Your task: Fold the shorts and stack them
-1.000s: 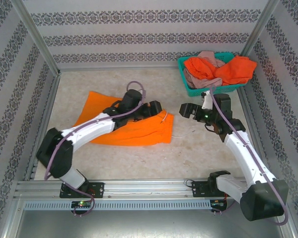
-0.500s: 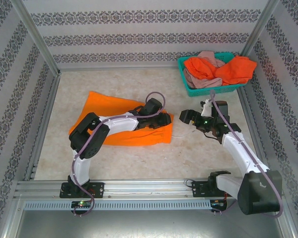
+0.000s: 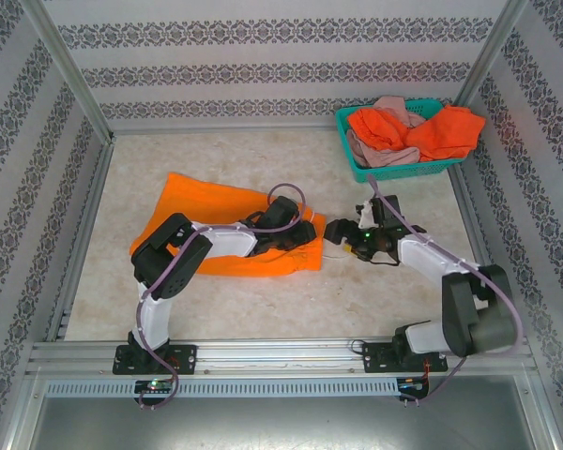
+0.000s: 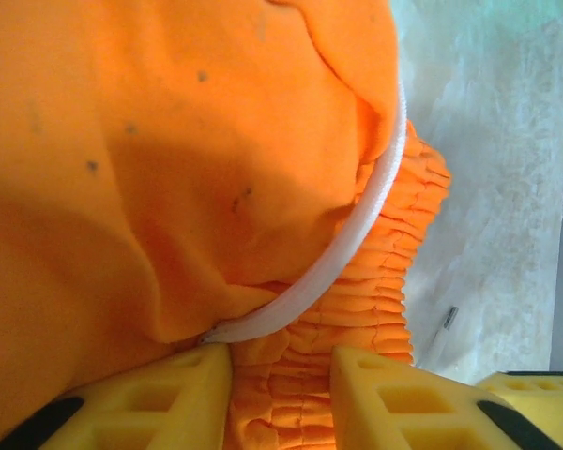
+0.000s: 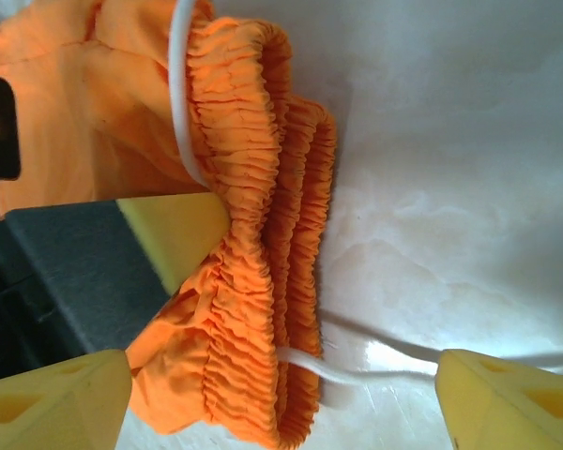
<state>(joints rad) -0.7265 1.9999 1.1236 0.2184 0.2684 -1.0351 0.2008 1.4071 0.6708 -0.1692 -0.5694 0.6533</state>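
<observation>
Left fingers [image 3: 300, 236] sit narrow w/ the gathered waistband [image 4: 291, 375] of the bright orange shorts [image 3: 206, 199] filling the gap btwn them; whether they pinch the cloth, and how firmly, unclear. Right fingers [image 3: 330, 234] stand wide, straddling the same waistband corner and the white drawstring [image 5: 180, 103], holding nothing. Shorts lie flat on the tabletop [image 3: 263, 300], long axis left-right, legs to the left, waistband at the right end, right at both sets of fingers; right arm meets it from the right, left arm reaches across the cloth. Red-orange pair [image 3: 453, 131] & pink pair [image 3: 380, 156] sit in the teal basket [image 3: 394, 174], far right, nearer the right arm. No brand, label or writing legible
</observation>
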